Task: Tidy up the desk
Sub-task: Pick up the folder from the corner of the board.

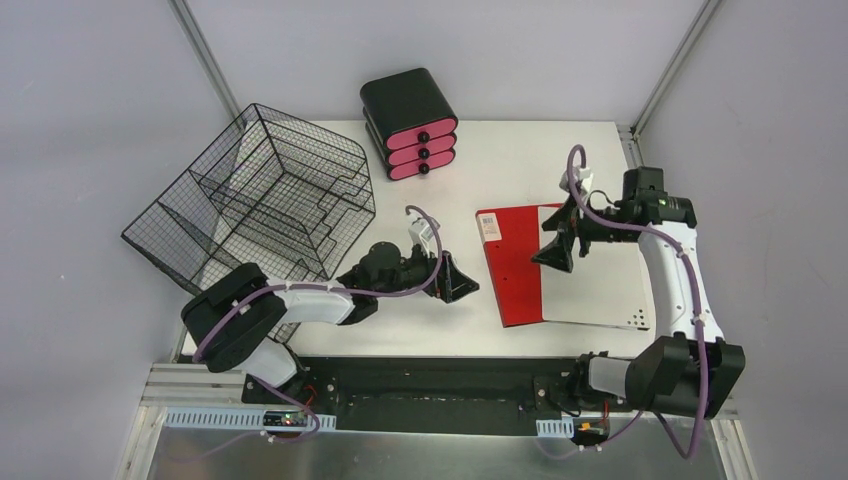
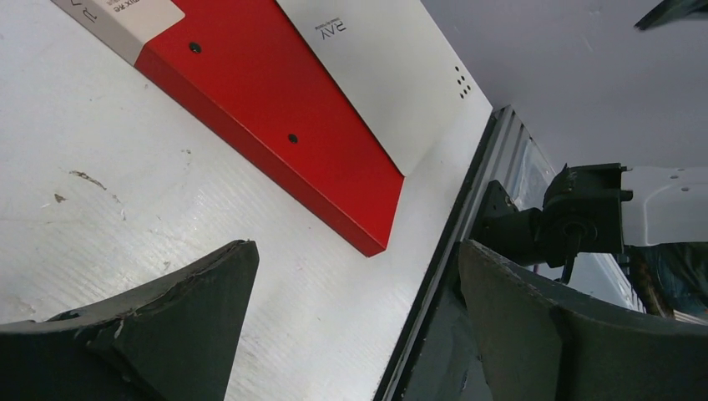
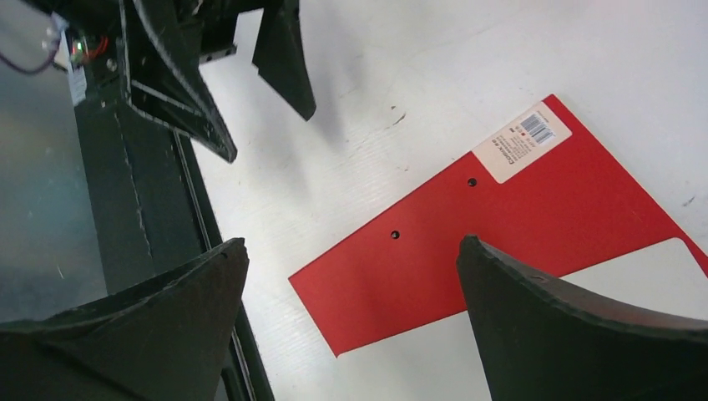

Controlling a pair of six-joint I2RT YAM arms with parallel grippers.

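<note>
Only in the top view, wire basket (image 1: 262,198) and pink drawers (image 1: 412,128); left pincer (image 1: 465,280) and right pincer (image 1: 558,248) both wide, empty.

Red-and-white notebook (image 3: 518,234) flat on desk (image 3: 401,58), right hand (image 3: 351,241) spread wide above

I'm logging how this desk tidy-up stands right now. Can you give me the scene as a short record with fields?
desk: white tabletop with a metal-framed edge
wire rack: black mesh, far left, appears to reach past the left edge
drawer unit: black, three pink fronts, far centre
notebook: red and white, lying flat, right of centre
left gripper: jaws open, empty, just left of the notebook
right gripper: jaws open, empty, above the notebook
</note>
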